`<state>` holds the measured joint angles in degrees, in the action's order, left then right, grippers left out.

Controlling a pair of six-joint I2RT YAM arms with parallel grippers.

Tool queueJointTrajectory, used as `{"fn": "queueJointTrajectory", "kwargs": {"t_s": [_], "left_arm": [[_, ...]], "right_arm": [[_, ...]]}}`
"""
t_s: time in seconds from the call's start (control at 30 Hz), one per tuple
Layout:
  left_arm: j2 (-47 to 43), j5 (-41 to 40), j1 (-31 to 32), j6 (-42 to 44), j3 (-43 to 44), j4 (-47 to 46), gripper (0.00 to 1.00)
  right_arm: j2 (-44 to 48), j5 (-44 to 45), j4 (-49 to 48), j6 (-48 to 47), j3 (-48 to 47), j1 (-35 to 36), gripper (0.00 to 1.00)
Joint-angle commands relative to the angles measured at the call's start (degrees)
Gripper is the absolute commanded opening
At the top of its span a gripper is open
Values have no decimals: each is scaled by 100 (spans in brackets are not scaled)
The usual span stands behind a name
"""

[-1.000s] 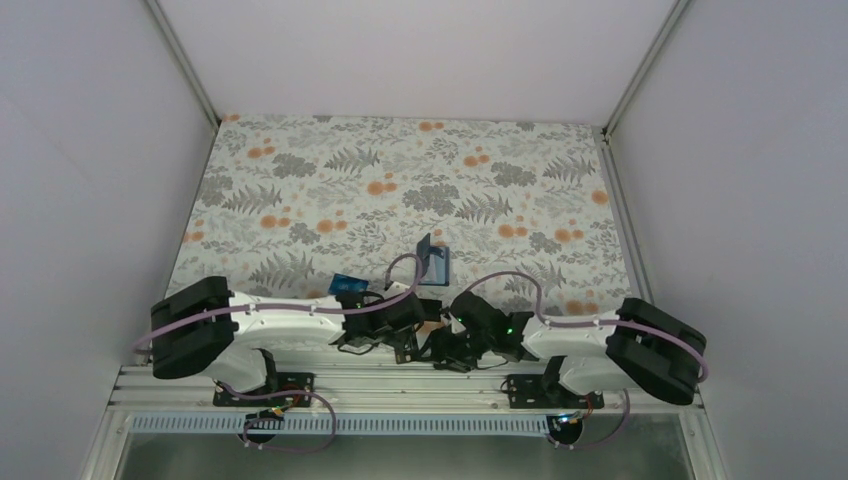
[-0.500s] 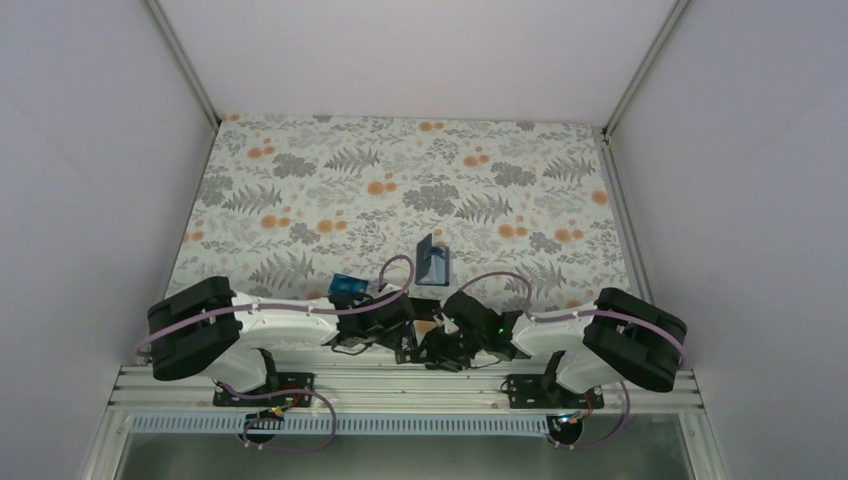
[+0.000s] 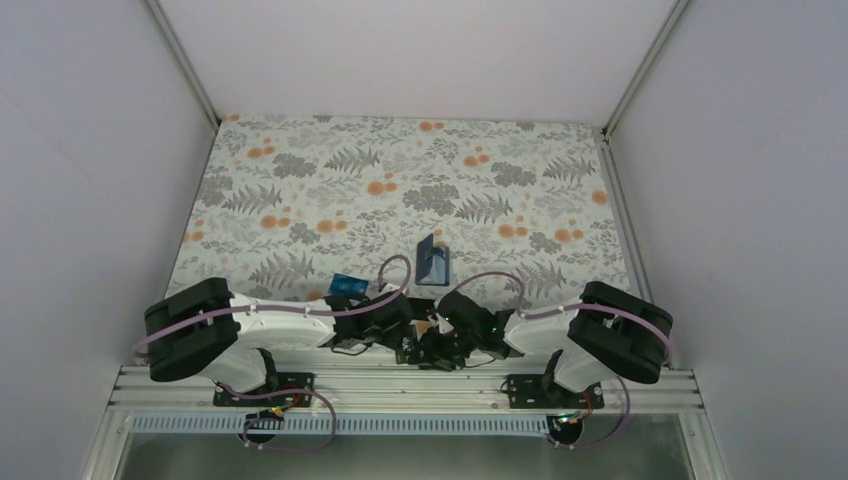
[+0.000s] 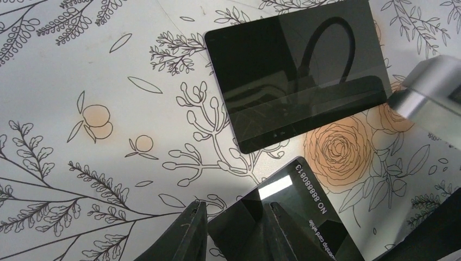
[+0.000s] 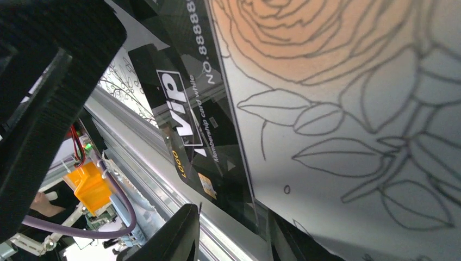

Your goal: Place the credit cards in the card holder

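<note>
Your card holder [image 3: 433,262] stands open on the flowered table cover [image 3: 400,170], one flap raised. It sits at 12 o'clock from the spot where your two grippers meet, and it is too small in the overhead view to tell whether it holds any card. The teal-blue card [image 3: 348,282] lies flat at 8 o'clock from it, well apart.

The card in hand is the marked black card [image 4: 304,217] (the one with the light number along its edge). It sits tilted off the cover at the near edge. The left gripper [image 4: 236,205] has this card across its gap, though I cannot tell whether its jaws pinch it. The right gripper [image 5: 232,213] straddles the card's long edge, its jaws apart and not clamped. The plain black card [image 4: 299,70] lies flat at 1 o'clock from the left gripper. I see no fourth card.

Watch three things, I judge. The card is thin and glossy and could slip toward the rail [image 3: 400,388] at 6 o'clock if one side lets go too soon. The fingers are crowded and could knock together. The propped holder could tip when a card is pushed in.
</note>
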<state>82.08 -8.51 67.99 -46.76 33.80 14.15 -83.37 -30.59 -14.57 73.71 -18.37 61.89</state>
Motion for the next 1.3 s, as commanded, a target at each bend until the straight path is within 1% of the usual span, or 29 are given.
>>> {"fn": "queueJointTrajectory", "kwargs": {"t_s": [0.0, 0.17, 0.33, 0.43, 0.5, 0.6, 0.67, 0.73, 0.83, 0.93, 1.0, 1.03, 1.1, 1.23, 1.27], "left_arm": [[23, 222, 1, -96, -232, 89, 28], [75, 267, 0, -132, -317, -56, 28], [87, 267, 2, -193, -375, -121, 28], [-72, 181, 2, -274, -466, -184, 28], [-184, 87, -4, -304, -495, -211, 28], [-330, -107, 0, -320, -396, -54, 28], [-460, -324, -1, -361, -243, 243, 28], [-610, -517, -6, -329, -15, 620, 28], [-834, -750, -118, -206, 298, 992, 29], [-992, -802, -418, 7, 595, 1210, 29], [-950, -660, -580, 256, 821, 1154, 30], [-874, -604, -635, 404, 1000, 1102, 32], [-548, -581, -690, 660, 1489, 1152, 36], [468, -625, -753, 1022, 2698, 1538, 42], [693, -627, -788, 1051, 2947, 1594, 45]], "right_arm": [[-240, 320, -264, -41, -105, 43, 32], [-274, 368, -259, -28, -130, 43, 27], [-246, 389, -204, -60, -178, 36, 17], [-66, 507, 74, -152, -301, 34, 8], [115, 639, 373, -244, -392, 35, 5], [370, 682, 781, -373, -530, 39, 4], [615, 656, 1184, -493, -707, 38, 4], [906, 741, 1876, -632, -913, 31, 4], [1382, 1137, 3122, -948, -1364, -42, 4], [1856, 1499, 3983, -1289, -1547, -378, 4], [2109, 1572, 4261, -1500, -1538, -763, 4], [2201, 1615, 4386, -1614, -1542, -980, 4], [2306, 1711, 4611, -1862, -1622, -1434, 4], [2275, 1826, 4875, -2387, -1839, -2081, 4], [2219, 1817, 4893, -2513, -1866, -2218, 4]]}}
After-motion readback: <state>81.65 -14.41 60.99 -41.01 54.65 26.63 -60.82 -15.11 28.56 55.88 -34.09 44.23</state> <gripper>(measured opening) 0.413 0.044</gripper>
